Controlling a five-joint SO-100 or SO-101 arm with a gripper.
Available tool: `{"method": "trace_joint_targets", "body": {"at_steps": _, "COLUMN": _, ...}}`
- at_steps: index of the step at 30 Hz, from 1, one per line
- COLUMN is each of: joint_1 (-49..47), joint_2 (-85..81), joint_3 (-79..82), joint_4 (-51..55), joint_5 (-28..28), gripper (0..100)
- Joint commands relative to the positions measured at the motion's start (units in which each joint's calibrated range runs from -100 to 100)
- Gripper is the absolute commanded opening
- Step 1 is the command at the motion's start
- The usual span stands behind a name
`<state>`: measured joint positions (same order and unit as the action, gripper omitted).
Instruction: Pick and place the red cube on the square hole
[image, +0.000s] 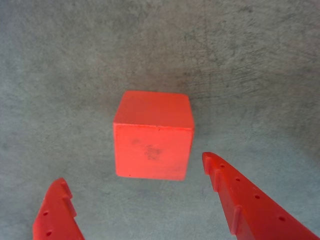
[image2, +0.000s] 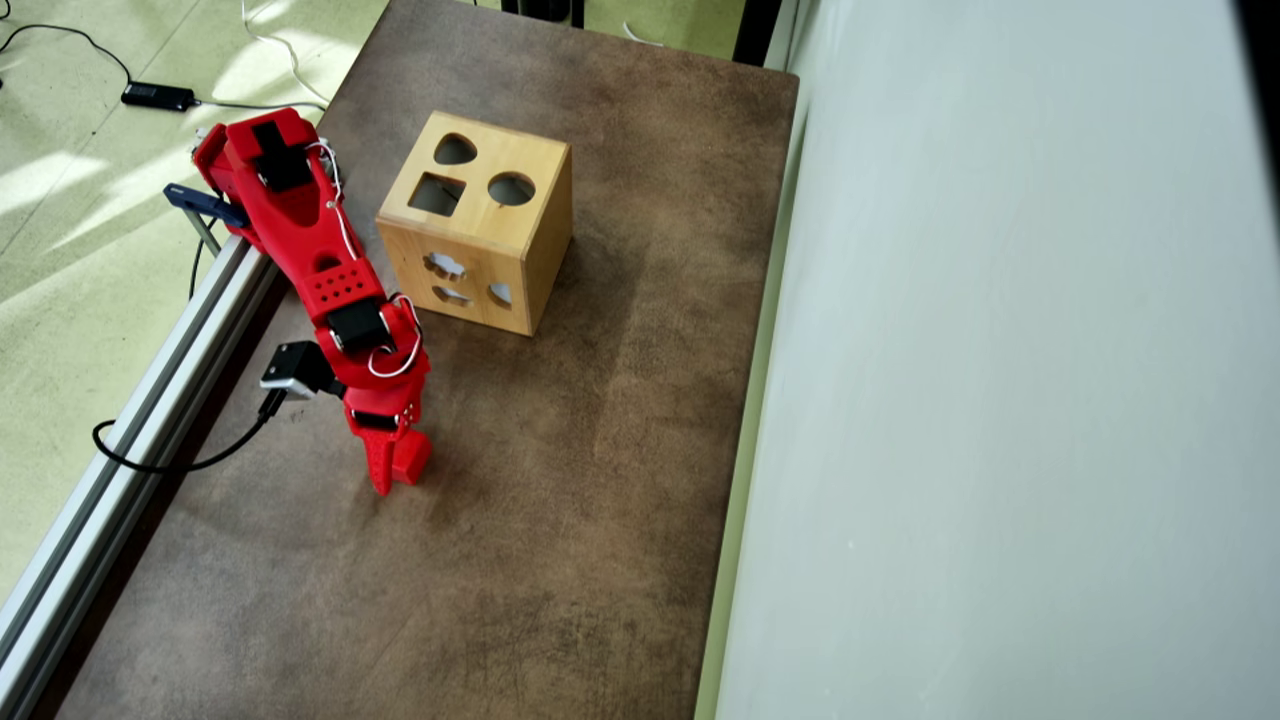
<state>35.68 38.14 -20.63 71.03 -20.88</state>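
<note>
The pincer stands open, its two red fingers spread wider than the red cube and gripping nothing. In the wrist view the cube sits on the grey-brown worktop just ahead of the fingertips, centred on the gap between them but not yet inside it: the right-hand finger reaches about level with the cube's near lower edge, the left-hand one lies further back. The cube's near face looks almost square-on to the pincer, turned only slightly, so the fingers should meet two flat opposite sides. As I judge it, the coming move is a short advance forward and down until the cube is between the fingers, then a close.

In the overhead view the cube is tight against the pincer's tip. The square hole lies well apart, behind the pincer and near the arm's base, in the top of the wooden box.
</note>
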Motion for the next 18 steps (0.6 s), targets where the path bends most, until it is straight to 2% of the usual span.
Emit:
{"method": "trace_joint_targets", "body": {"at_steps": 1, "joint_1": -0.32, "joint_2": -4.38, "joint_3": -0.39, "joint_4": 0.35, "joint_5": -0.15, "gripper": 40}}
{"method": "trace_joint_targets", "body": {"at_steps": 18, "joint_1": 0.43, "joint_2": -0.22, "joint_3": -0.75, "joint_4": -0.06, "joint_5": -0.15, "gripper": 40}}
